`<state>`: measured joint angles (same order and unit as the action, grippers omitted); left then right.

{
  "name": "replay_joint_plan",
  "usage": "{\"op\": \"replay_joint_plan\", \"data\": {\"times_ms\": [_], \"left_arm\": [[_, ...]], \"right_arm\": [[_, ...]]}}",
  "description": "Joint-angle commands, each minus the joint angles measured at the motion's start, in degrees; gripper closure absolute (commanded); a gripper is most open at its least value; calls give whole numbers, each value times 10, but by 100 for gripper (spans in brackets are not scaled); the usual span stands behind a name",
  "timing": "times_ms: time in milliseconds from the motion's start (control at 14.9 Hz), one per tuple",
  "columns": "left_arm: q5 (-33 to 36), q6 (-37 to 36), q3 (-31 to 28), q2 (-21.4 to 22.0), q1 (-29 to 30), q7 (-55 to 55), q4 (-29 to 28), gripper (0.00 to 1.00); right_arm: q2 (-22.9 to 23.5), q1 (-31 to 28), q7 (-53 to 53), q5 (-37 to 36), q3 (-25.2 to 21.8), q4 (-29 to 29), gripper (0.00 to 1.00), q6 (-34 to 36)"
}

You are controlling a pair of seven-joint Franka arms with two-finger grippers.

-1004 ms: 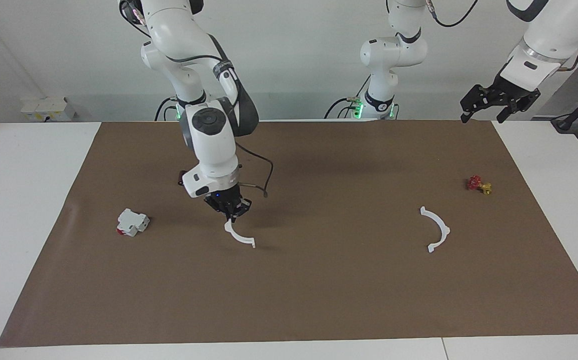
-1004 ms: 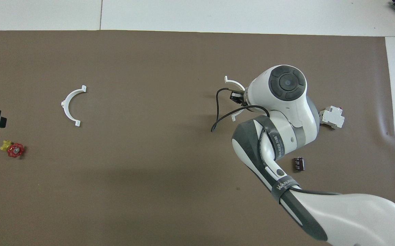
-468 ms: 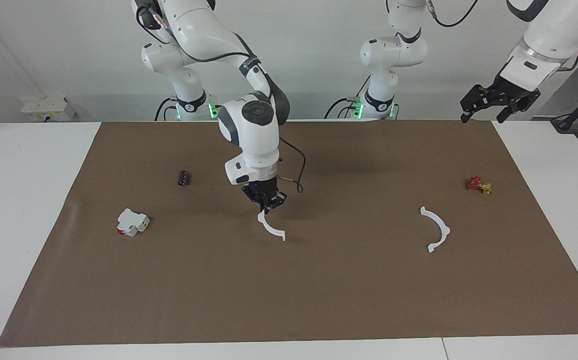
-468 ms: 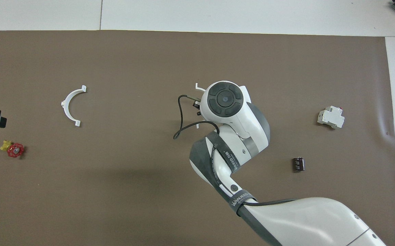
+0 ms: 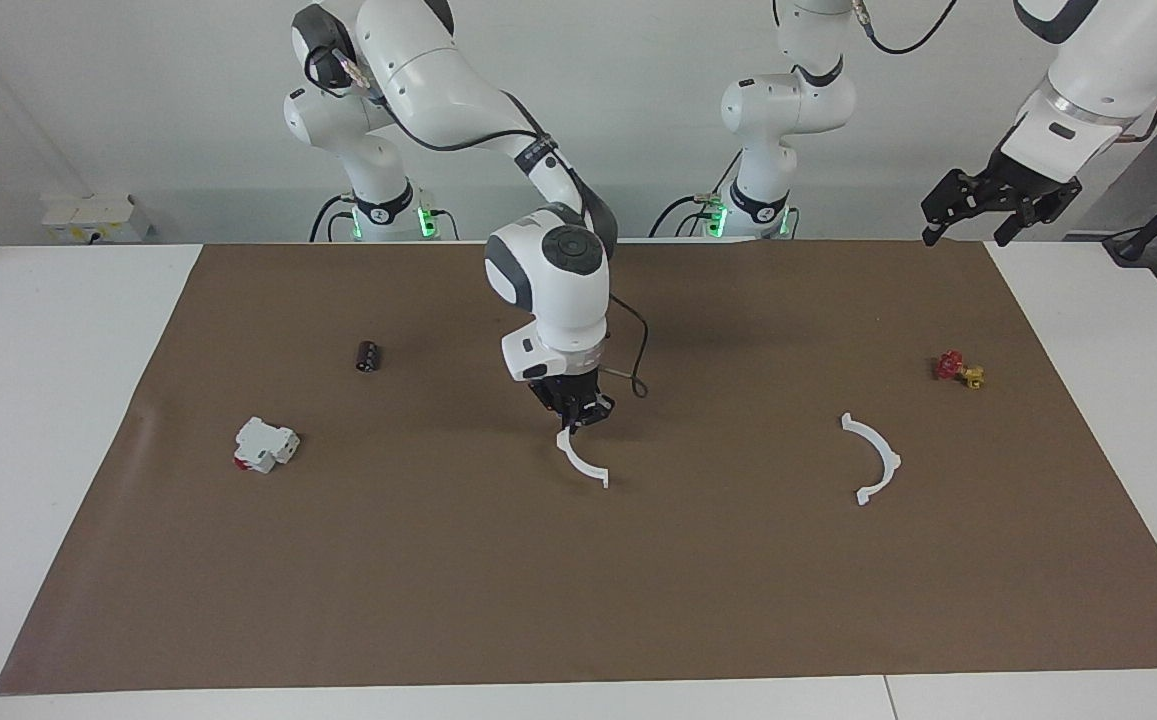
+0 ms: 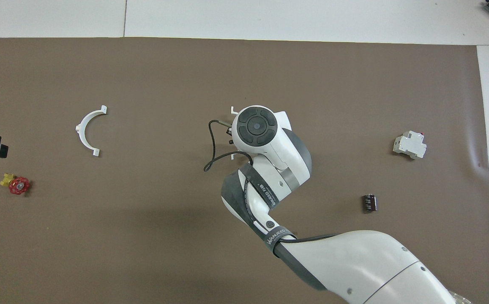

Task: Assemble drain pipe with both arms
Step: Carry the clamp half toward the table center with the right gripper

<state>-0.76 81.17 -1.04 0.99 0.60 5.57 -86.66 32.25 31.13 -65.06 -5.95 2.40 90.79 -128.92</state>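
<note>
A: We see a white half-ring (image 5: pixel 581 462) just under the black right gripper (image 5: pixel 575 421), on the brown mat (image 5: pixel 578 600).

B: We also spot a red-and-yellow valve (image 5: pixel 959 369) near the black left gripper (image 5: pixel 973 218).

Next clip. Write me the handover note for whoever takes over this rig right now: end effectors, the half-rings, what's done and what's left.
Right end effector: shut on one half-ring, over the mat's middle.
Left end effector: open, waiting above the mat's corner at its own end.
Other half-ring: flat on the mat, toward the left arm's end, untouched.
Done: first half picked up.
Left: grasp the second half, bring the two together, join them into a ring.
</note>
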Motion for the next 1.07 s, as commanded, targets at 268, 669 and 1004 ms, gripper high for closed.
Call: {"op": "replay_joint_plan", "data": {"times_ms": [268, 669, 1004], "left_arm": [[1, -4, 2, 11, 4, -6, -11, 0], [1, -4, 2, 11, 3, -6, -11, 0], [1, -4, 2, 11, 2, -7, -11, 0]], "right_arm": [[38, 2, 4, -6, 9, -18, 100, -45], [37, 1, 13, -4, 9, -18, 67, -49], [37, 1, 13, -5, 9, -18, 18, -57]]}}
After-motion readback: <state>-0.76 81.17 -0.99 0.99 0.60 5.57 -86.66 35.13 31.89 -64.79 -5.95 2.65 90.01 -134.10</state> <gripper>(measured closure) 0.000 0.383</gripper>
